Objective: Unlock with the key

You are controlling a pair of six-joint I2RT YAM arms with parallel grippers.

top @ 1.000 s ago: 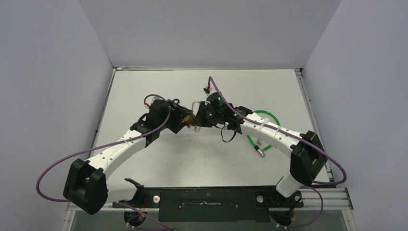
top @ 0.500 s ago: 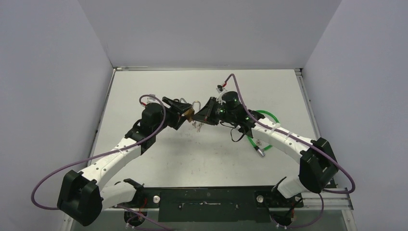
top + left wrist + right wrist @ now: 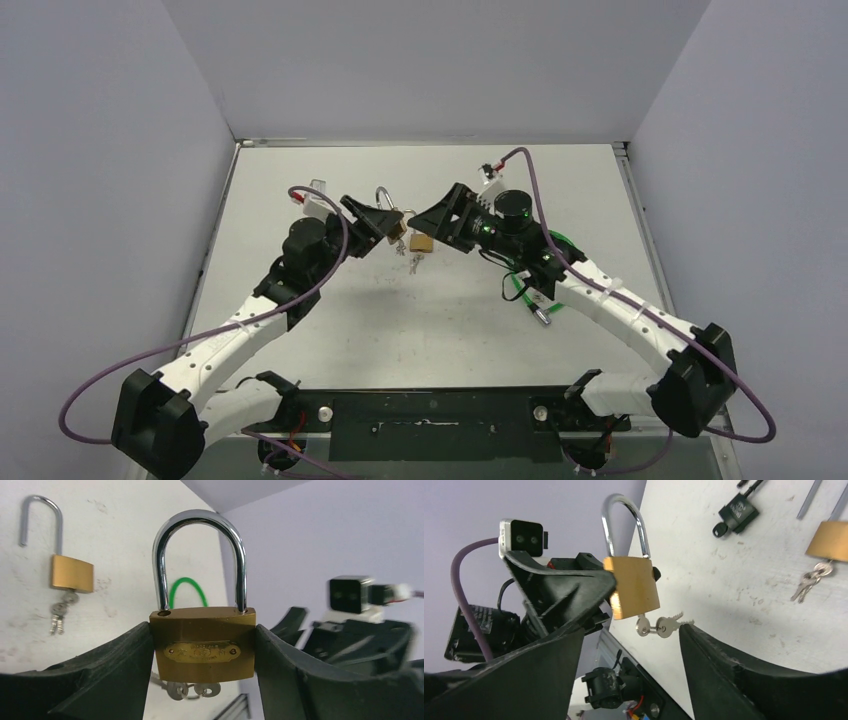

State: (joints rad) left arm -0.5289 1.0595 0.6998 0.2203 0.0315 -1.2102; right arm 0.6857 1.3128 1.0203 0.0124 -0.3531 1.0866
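left gripper has the brass padlock clamped by its body above the table, shackle looks popped open, keys dangling underneath, right gripper wide open and empty around them, so I'd guess next is pinching the shackle

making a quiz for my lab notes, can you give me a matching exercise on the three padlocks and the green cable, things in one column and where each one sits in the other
Things
1. brass padlock with its shackle popped up
2. brass padlock with its shackle swung open
3. black padlock
4. green cable

Places
A. flat on the table, bunch of keys at its base
B. looped on the table
C. off the table, clamped in the left hand
D. flat on the table, single black-headed key at its base

Pairs: 1-C, 2-A, 3-D, 4-B
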